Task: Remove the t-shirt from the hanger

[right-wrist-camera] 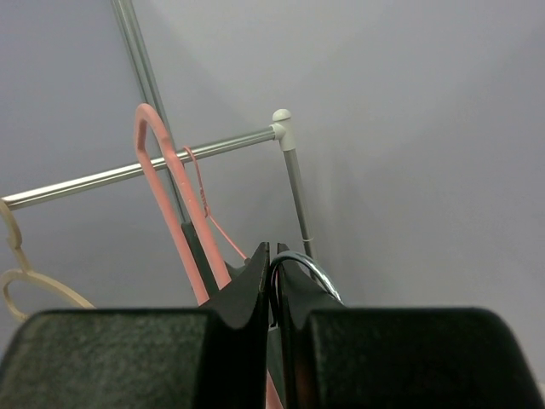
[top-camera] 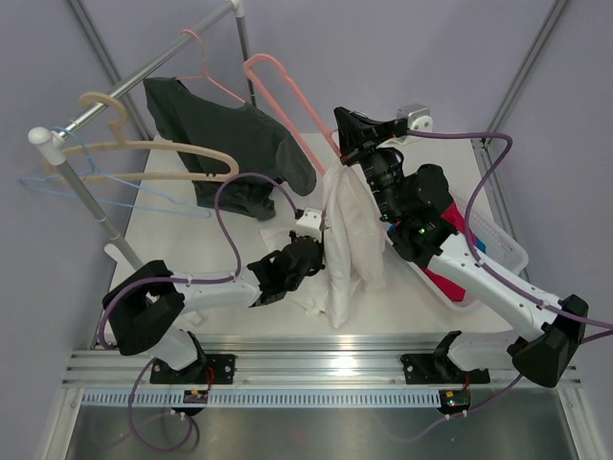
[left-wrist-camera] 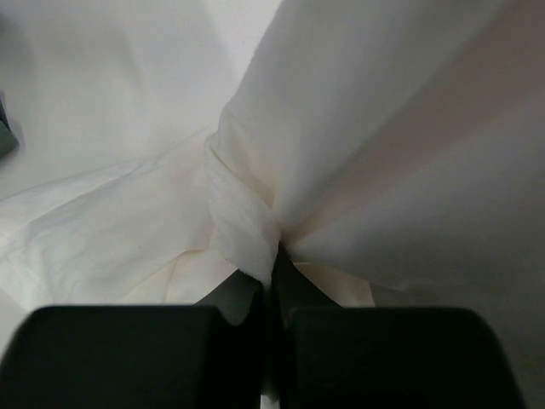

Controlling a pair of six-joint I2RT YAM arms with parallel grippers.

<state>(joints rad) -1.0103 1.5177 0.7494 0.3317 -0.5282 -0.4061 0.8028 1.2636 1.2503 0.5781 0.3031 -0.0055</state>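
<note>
Clutter first: rack rail (top-camera: 144, 72) across the back-left carries a beige wooden hanger (top-camera: 153, 149), a thin pink wire hanger (top-camera: 206, 81) and a dark grey t-shirt (top-camera: 220, 144), which hangs just beside the work zone. On the right, a white basket (top-camera: 506, 247) with magenta cloth (top-camera: 448, 284) sits under the right arm. From its end near the rail, the hanger (top-camera: 287, 105) slants down past the right gripper (top-camera: 347, 146), jaws pinched shut on its metal hook. Below that, the t-shirt (top-camera: 350, 230) droops bunched onto the table (top-camera: 182, 251). Low down, the left gripper (top-camera: 314, 251) has jaws clamped on a t-shirt fold. Left arm lies low, reaching right. Right arm is raised, wrist pointing toward the rail.
</note>
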